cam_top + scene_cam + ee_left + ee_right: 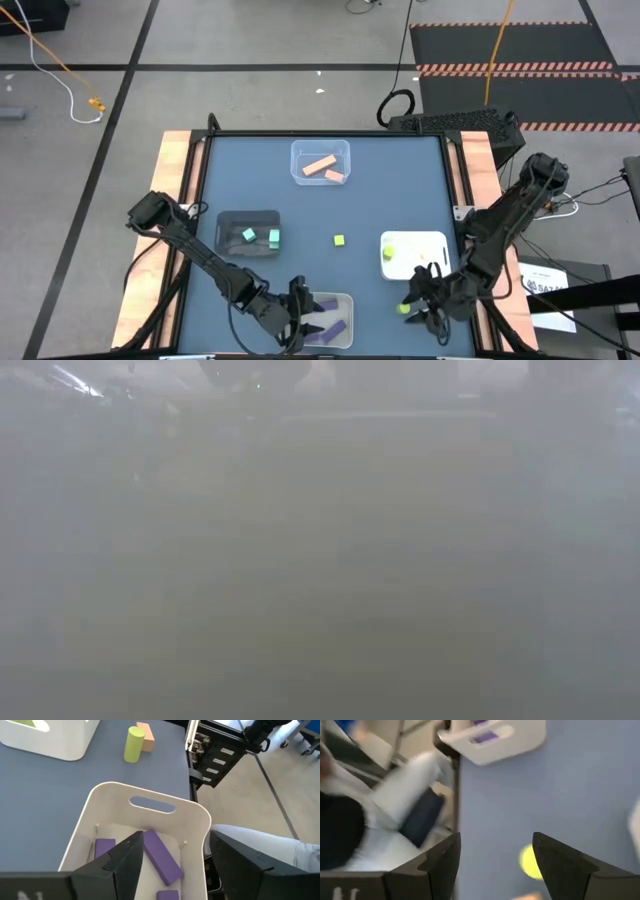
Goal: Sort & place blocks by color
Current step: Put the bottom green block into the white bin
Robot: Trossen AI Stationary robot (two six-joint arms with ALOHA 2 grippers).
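Hovering my right gripper [495, 865], fingers spread and empty, over the yellow-green cylinder [404, 309] beside the white tray [436, 243]; next I must descend and close. Left gripper [172, 865] gapes empty over the purple blocks' bin [100, 805].

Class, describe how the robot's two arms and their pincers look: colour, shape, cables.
Both are black, slim, jointed arms. The left pincer and right pincer each end in two dark, flat, wedge-shaped fingers. Thin black cables loop beside the left arm. No markings are legible.
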